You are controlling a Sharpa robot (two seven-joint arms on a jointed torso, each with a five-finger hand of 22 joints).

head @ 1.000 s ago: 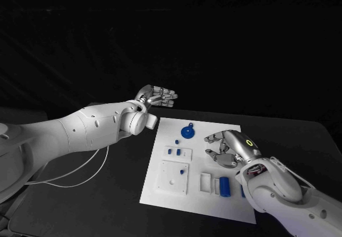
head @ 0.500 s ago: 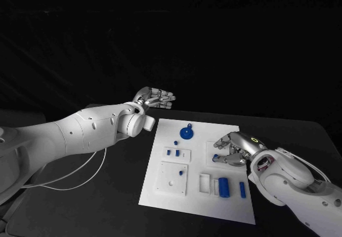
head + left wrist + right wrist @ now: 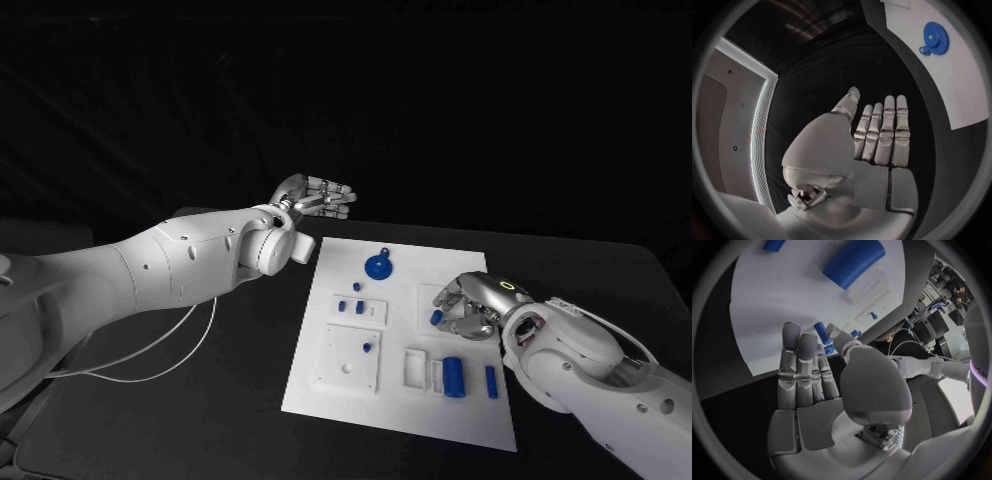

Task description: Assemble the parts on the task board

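The white task board (image 3: 335, 398) lies mid-table. My right hand (image 3: 472, 306) rests low over the board's right middle. Its thumb and fingertips are open around a small blue peg (image 3: 436, 317), which the right wrist view shows between them (image 3: 821, 333). A blue gear (image 3: 378, 267) sits near the board's far edge, also seen from the left wrist (image 3: 934, 36). A large blue cylinder (image 3: 456, 377) lies in a white cradle near the front edge (image 3: 853, 262), with a short blue bar (image 3: 492, 382) beside it. My left hand (image 3: 319, 197) hovers beyond the board's far left corner, fingers straight and empty (image 3: 879, 135).
Small blue pegs (image 3: 351, 309) stand in a white block at the board's left middle, and another peg (image 3: 369, 347) stands on the square plate below it. A white cable (image 3: 159, 365) trails on the black table left of the board.
My right hand has sunk toward the board and drawn back to the right, and its fingers have come down round the small blue peg. The left hand has stayed where it was.
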